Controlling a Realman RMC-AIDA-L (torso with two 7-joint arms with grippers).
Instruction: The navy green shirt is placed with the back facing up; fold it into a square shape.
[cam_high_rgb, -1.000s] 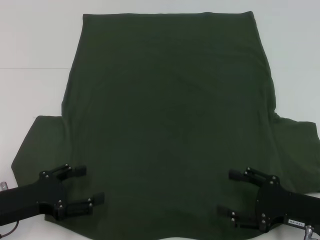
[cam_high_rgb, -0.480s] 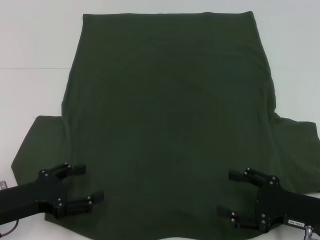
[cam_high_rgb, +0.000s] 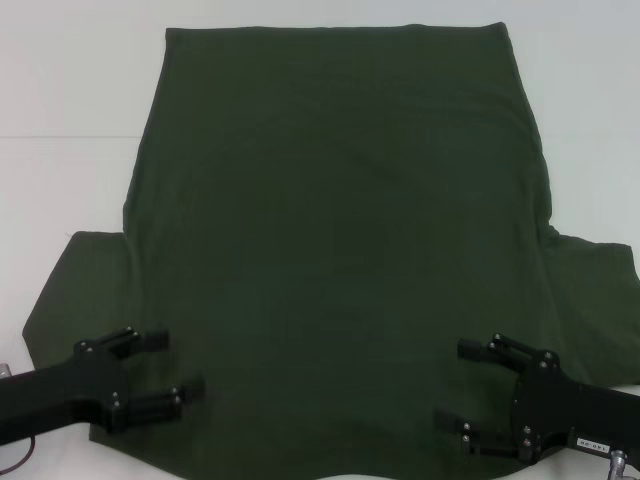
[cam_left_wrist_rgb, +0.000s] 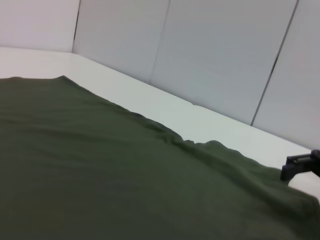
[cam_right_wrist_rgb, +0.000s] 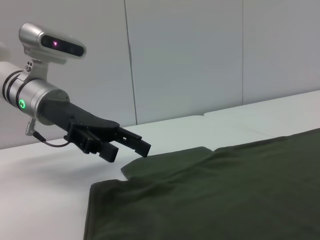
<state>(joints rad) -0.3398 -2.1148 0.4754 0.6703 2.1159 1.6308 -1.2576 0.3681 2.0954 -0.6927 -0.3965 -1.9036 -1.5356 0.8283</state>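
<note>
Two claws hover apart-jawed over the navy green shirt (cam_high_rgb: 340, 250), spread back-up on the table (cam_high_rgb: 60, 90): left claw (cam_high_rgb: 175, 365) and right claw (cam_high_rgb: 458, 385) near its collar end. We should pinch both corners evenly.

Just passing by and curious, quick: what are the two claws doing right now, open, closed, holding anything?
Left gripper: fingers open, holding nothing, above the navy green shirt near its left sleeve.
Right gripper: fingers open, holding nothing, over the shirt's near right side.

shirt (cam_high_rgb: 340, 250) flat on table (cam_high_rgb: 70, 90) | left claw (cam_high_rgb: 175, 365) over near-left corner | right claw (cam_high_rgb: 455, 385) over near-right
</note>
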